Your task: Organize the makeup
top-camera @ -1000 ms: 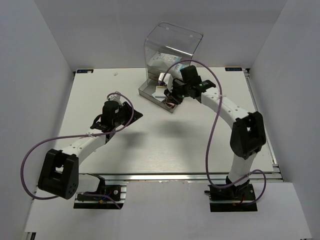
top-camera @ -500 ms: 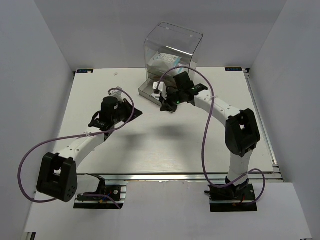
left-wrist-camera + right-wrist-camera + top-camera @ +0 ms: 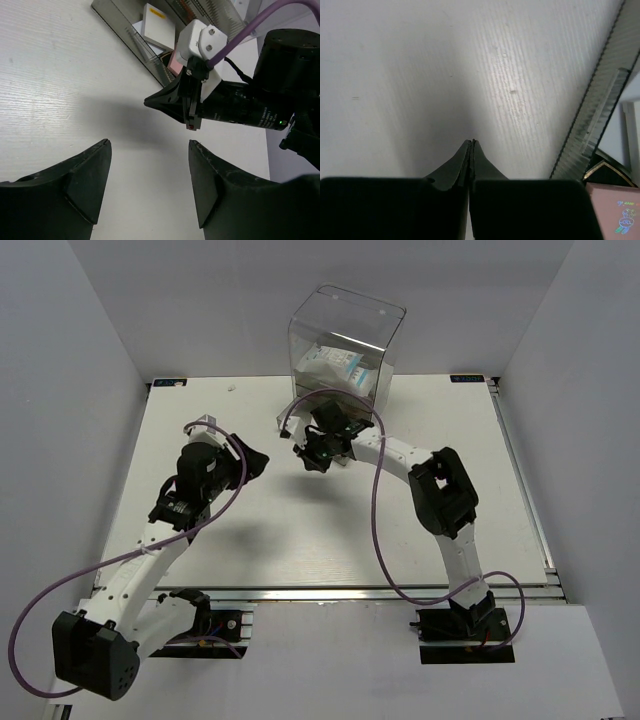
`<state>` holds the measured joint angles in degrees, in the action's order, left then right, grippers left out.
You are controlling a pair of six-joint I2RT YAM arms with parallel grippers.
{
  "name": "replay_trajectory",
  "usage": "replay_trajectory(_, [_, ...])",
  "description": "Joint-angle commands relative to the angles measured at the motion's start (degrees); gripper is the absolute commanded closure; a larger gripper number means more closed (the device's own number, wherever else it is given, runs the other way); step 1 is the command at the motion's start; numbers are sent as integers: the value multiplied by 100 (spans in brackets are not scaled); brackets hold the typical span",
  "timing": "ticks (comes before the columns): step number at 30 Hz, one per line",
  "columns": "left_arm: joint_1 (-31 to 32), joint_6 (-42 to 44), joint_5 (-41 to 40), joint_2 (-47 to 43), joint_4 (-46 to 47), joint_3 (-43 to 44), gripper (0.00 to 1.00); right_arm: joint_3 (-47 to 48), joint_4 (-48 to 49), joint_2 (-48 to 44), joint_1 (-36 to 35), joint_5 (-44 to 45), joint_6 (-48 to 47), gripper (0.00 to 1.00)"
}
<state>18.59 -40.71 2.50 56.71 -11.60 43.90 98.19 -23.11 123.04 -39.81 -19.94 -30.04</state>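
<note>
The clear drawer stands pulled out in front of the clear box. In the left wrist view it holds a white square and a pink square. The right wrist view shows the pink square, a black gold-rimmed compact and a white square's edge. A clear packet lies inside the box. My right gripper is shut and hangs over bare table left of the drawer; nothing shows between its fingers. My left gripper is open, empty, facing it. The dark-red sticks are hidden.
The white table has walls on three sides. The right arm's purple cable loops over the middle. The drawer's ribbed wall is just right of my right gripper.
My right gripper has come down and moved a little left over the table. My left arm has drawn back to the left and risen.
</note>
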Motion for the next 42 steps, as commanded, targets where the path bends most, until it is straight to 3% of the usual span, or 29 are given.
replay_trajectory(1, [-4, 54, -382, -151, -334, -101, 27, 358, 439, 96, -53, 754, 332, 100])
replay_trajectory(13, [-4, 81, -444, 121, -291, 31, 26, 455, 1028, 782, -273, 2652, 306, 100])
replay_trajectory(20, [-4, 89, -382, 350, -159, 92, 25, 262, 2047, 949, -246, 4085, 43, 100])
replay_trajectory(32, [-4, 54, -347, 420, -80, 75, 25, 745, 2390, 1319, 17, 4455, -300, 100])
replay_trajectory(35, [-4, 28, -347, 402, -53, 40, 25, 789, 2443, 1380, 122, 4517, -362, 91])
replay_trajectory(38, [-4, 28, -329, 420, -27, 48, 25, 833, 2478, 1415, 228, 4569, -450, 73])
replay_trajectory(39, [-4, 28, -321, 429, -18, 57, 25, 851, 2487, 1415, 246, 4587, -459, 60])
replay_trajectory(42, [-4, 19, -312, 455, -1, 66, 25, 833, 2470, 1398, 325, 4561, -485, 48])
